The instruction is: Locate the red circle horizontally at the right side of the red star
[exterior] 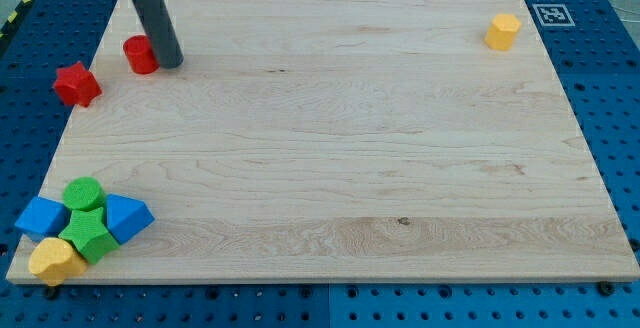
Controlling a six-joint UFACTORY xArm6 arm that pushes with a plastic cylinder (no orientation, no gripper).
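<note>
Pale wood tabletop [340,138] on a blue pegboard fills the one camera view. Red circle [139,56] already sits to the view's right of the red star [76,84], near it but a little higher — so I judge the job mostly done, with only the levelling left. My tip [172,64] touches the circle's right side, the rod leaning up toward the view's top-left. No fingers here (just the rod), so nothing is opened or gripped.
</note>
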